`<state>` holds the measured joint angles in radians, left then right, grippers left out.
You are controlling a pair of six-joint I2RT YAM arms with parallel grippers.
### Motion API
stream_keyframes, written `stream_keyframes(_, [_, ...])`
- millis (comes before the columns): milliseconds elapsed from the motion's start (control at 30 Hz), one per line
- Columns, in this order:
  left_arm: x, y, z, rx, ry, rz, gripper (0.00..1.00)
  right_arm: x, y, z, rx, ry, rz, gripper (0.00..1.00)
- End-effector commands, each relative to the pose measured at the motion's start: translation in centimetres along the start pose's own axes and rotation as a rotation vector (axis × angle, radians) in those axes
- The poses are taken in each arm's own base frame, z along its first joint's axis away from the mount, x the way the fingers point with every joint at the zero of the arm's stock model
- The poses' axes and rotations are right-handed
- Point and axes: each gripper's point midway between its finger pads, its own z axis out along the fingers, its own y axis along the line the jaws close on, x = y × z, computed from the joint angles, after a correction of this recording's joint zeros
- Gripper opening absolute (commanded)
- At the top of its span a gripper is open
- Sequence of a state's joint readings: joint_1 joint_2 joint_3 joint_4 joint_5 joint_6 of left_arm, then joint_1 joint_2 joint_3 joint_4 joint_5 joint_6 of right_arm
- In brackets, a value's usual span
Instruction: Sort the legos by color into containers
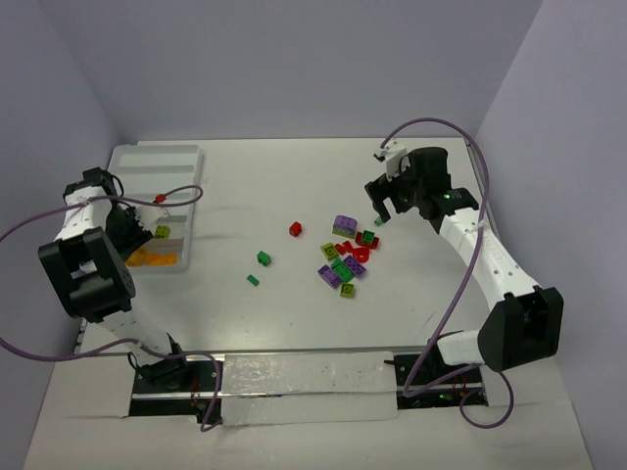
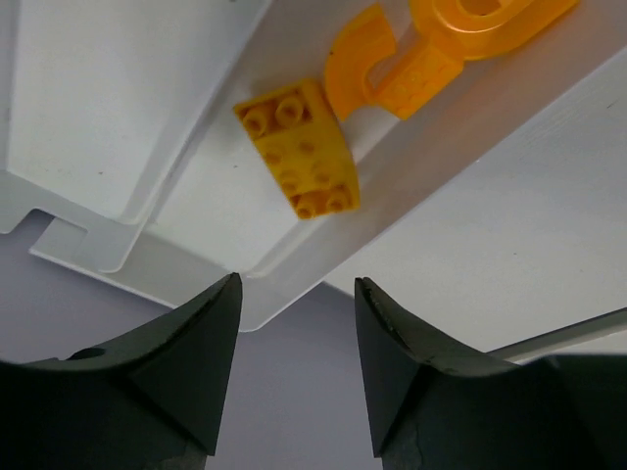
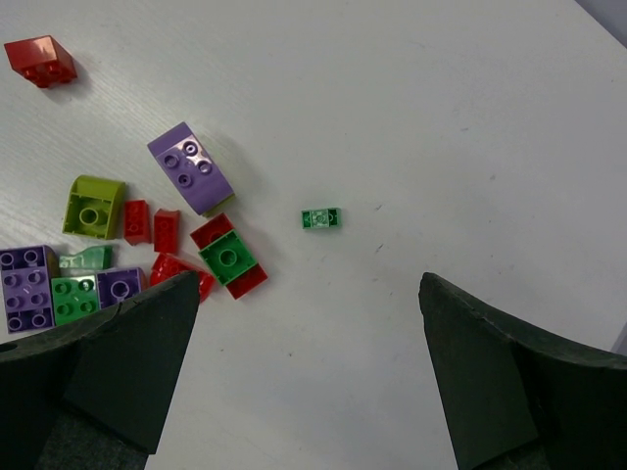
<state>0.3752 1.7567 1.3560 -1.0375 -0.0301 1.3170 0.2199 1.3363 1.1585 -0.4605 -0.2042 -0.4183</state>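
Note:
The white tray (image 1: 157,162) lies at the far left. Its near compartment holds orange pieces (image 1: 152,258); a lime brick (image 1: 163,232) lies in a compartment further back. My left gripper (image 1: 122,230) hovers over the tray's near left corner, open and empty (image 2: 296,282), with an orange brick (image 2: 302,149) and curved orange pieces (image 2: 431,39) ahead of it. My right gripper (image 1: 389,201) is wide open and empty (image 3: 309,279) above the table. A tiny green brick (image 3: 321,217) lies just ahead of it, apart from the fingers.
A pile of red, purple, green and lime bricks (image 1: 345,257) lies right of centre, including a purple brick (image 3: 190,166) and a green brick on red (image 3: 228,258). A lone red brick (image 1: 295,228) and two green bricks (image 1: 264,258) lie mid-table. Walls enclose the table.

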Motion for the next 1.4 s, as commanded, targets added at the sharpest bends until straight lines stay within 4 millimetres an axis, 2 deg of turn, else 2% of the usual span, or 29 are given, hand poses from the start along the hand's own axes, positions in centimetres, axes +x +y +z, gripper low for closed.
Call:
stream_keyframes(0, [-0.5, 1.6, -1.9, -0.027, -0.035, -0.029, 0.61, -1.7, -0.2, -0.2, -0.005, -0.030, -0.015, 1.00])
stream_keyframes(67, [-1.2, 2.3, -3.4, -0.054, -0.066, -0.038, 0.62, -1.8, -0.3, -0.1, -0.005, -0.030, -0.016, 1.00])
stream_keyframes(133, [-2.5, 3.9, -6.0, -0.114, -0.137, -0.050, 0.64, -2.3, -0.6, -0.2, 0.005, -0.042, -0.016, 1.00])
stream_keyframes(167, [-2.9, 3.9, -6.6, -0.114, -0.153, -0.053, 0.64, -2.4, -0.6, -0.3, 0.008, -0.048, -0.013, 1.00])
stream_keyframes(200, [-5.2, 5.0, -9.4, -0.165, -0.244, -0.063, 0.68, -2.7, -0.7, -0.5, 0.016, -0.064, -0.008, 1.00])
stream_keyframes(233, [-6.3, 5.1, -10.6, -0.176, -0.281, -0.088, 0.71, -3.0, -0.7, -0.7, 0.020, -0.077, -0.001, 1.00])
stream_keyframes(300, [-10.3, 5.0, -13.4, -0.213, -0.378, -0.083, 0.76, -3.8, -0.8, -1.1, 0.029, -0.114, 0.011, 1.00])
stream_keyframes(367, [-13.2, 4.8, -14.6, -0.238, -0.449, -0.092, 0.79, -4.2, -0.7, -1.3, 0.026, -0.130, 0.027, 1.00])
stream_keyframes(433, [-17.0, 2.8, -15.4, -0.204, -0.545, -0.144, 0.94, -4.6, -0.9, -1.5, 0.040, -0.147, 0.048, 1.00])
stream_keyframes(467, [-18.2, 1.7, -15.5, -0.177, -0.575, -0.154, 0.99, -4.8, -1.0, -1.6, 0.045, -0.152, 0.053, 1.00])
stream_keyframes(567, [-23.0, -2.2, -15.6, -0.082, -0.706, -0.162, 0.99, -5.2, -1.3, -1.8, 0.059, -0.157, 0.062, 1.00])
stream_keyframes(600, [-25.2, -4.4, -16.1, -0.025, -0.776, -0.147, 0.99, -5.1, -1.4, -1.7, 0.063, -0.151, 0.064, 1.00])
stream_keyframes(667, [-27.9, -9.9, -14.5, 0.102, -0.819, -0.055, 0.99, -5.0, -1.4, -1.5, 0.061, -0.138, 0.064, 1.00])
stream_keyframes(700, [-28.6, -11.8, -13.7, 0.131, -0.819, 0.002, 0.99, -4.8, -1.4, -1.4, 0.058, -0.131, 0.065, 1.00])
stream_keyframes(767, [-29.5, -14.2, -12.6, 0.149, -0.819, 0.092, 0.99, -4.8, -1.3, -1.3, 0.053, -0.125, 0.068, 1.00])
stream_keyframes(833, [-30.6, -16.7, -10.4, 0.173, -0.791, 0.152, 0.99, -4.7, -1.1, -1.2, 0.044, -0.120, 0.070, 1.00])
stream_keyframes(933, [-32.3, -17.3, -7.4, 0.173, -0.698, 0.096, 0.92, -4.8, -1.1, -1.3, 0.041, -0.116, 0.070, 1.00])
stream_keyframes(1033, [-32.8, -17.3, -4.9, 0.156, -0.608, -0.008, 0.87, -4.8, -1.3, -1.7, 0.050, -0.118, 0.059, 1.00])
stream_keyframes(1233, [-32.4, -18.0, -2.5, 0.083, -0.513, -0.120, 0.81, -4.5, -1.5, -2.1, 0.068, -0.118, 0.042, 1.00])
stream_keyframes(1367, [-32.4, -18.9, -0.8, 0.104, -0.438, -0.190, 0.77, -4.5, -1.4, -2.2, 0.065, -0.118, 0.035, 1.00])
